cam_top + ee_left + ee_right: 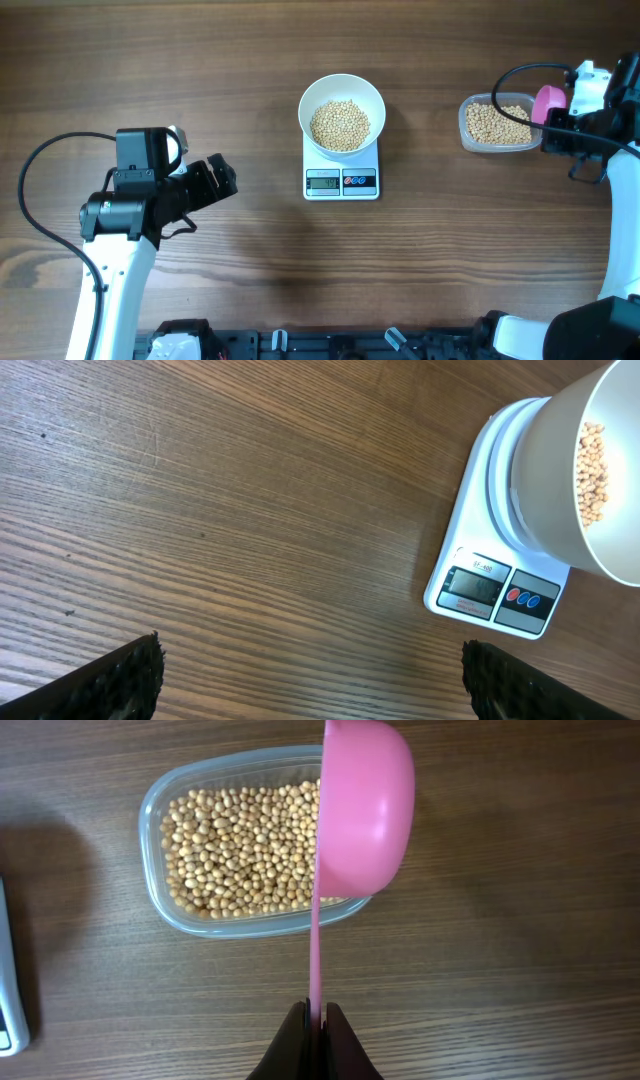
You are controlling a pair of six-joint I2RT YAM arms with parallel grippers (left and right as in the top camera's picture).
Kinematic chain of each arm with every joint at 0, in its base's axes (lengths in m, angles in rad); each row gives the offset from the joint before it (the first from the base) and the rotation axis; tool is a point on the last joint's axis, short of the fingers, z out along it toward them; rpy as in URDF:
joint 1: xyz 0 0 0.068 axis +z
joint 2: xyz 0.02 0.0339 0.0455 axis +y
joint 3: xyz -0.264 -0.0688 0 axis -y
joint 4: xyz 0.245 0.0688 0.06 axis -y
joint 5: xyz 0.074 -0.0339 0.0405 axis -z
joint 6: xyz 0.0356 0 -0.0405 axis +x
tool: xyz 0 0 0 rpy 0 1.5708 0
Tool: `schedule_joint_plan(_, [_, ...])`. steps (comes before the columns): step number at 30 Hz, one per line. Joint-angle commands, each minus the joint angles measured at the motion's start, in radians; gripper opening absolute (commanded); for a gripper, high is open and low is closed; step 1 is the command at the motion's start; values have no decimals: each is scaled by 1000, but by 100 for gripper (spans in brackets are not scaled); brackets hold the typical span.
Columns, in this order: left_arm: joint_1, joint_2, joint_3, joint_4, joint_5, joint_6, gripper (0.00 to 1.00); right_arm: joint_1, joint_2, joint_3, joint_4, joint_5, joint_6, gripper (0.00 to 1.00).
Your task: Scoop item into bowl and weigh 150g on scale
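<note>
Beans (240, 845) fill the tub (155, 810) just below our right gripper (316, 1018). Its jaws are pinched tight on the thin handle of the pink scoop (365, 805). The cup of the scoop hangs over the tub's right end, turned on edge. Our left gripper (312, 678) hovers spread wide, holding nothing, above bare table (200, 510) to the left of the scale (341, 182). On the scale stands the bowl (308, 100), with more beans heaped inside. We cannot read the digits on the display (474, 589).
</note>
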Motion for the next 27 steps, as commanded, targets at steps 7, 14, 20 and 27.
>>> schedule_joint_plan(7, [5, 4, -4, -2, 11, -5, 100, 1, 12, 6, 0, -48, 7, 4])
schedule_joint_plan(14, [5, 4, -4, -2, 11, -5, 100, 1, 12, 6, -6, -51, 7, 4])
schedule_joint_plan(20, [5, 4, -4, -2, 11, -5, 100, 1, 12, 6, -8, -51, 7, 4])
schedule_joint_plan(27, [5, 4, -4, -32, 45, -5, 100, 1, 12, 6, -7, -90, 0, 5])
